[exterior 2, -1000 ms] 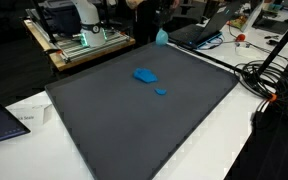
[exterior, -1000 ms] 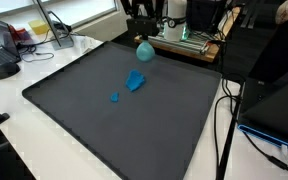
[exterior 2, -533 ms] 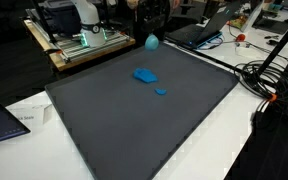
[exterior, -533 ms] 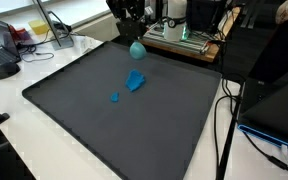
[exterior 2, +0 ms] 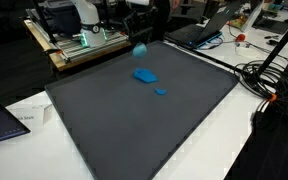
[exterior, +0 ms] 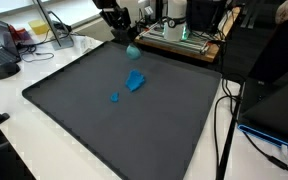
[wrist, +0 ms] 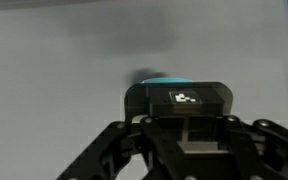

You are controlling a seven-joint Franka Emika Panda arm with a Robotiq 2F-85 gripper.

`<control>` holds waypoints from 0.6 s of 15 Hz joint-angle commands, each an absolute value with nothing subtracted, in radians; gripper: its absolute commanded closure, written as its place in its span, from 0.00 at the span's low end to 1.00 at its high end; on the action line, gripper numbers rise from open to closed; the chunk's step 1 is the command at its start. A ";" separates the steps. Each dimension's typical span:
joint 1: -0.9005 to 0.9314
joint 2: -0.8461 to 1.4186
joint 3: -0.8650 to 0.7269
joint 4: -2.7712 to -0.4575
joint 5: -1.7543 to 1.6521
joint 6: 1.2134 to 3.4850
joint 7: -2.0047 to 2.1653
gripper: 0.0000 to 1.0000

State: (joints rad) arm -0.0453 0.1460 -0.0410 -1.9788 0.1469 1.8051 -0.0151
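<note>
Robotics lab: laptop [exterior: 2, 45], loose cables [exterior 2: 269, 75], wooden equipment bench [exterior 2: 79, 48], black mat [exterior: 124, 120], white table [exterior: 44, 150].

Dark mat [exterior: 144, 130], large blue piece [exterior: 135, 81], small blue piece [exterior: 114, 97] beside it, cables [exterior 2: 269, 85] near mat edge

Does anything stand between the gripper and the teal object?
Nothing visible: the gripper is shut on the teal object, near the edge of the mat. The larger blue piece and the smaller one lie on it.
</note>
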 commanded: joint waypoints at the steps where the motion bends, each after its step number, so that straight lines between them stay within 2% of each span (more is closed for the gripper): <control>1: -0.065 0.239 -0.048 -1.911 0.186 1.755 -0.014 0.79; 9: -0.092 0.366 -0.049 -1.842 0.203 1.716 -0.005 0.79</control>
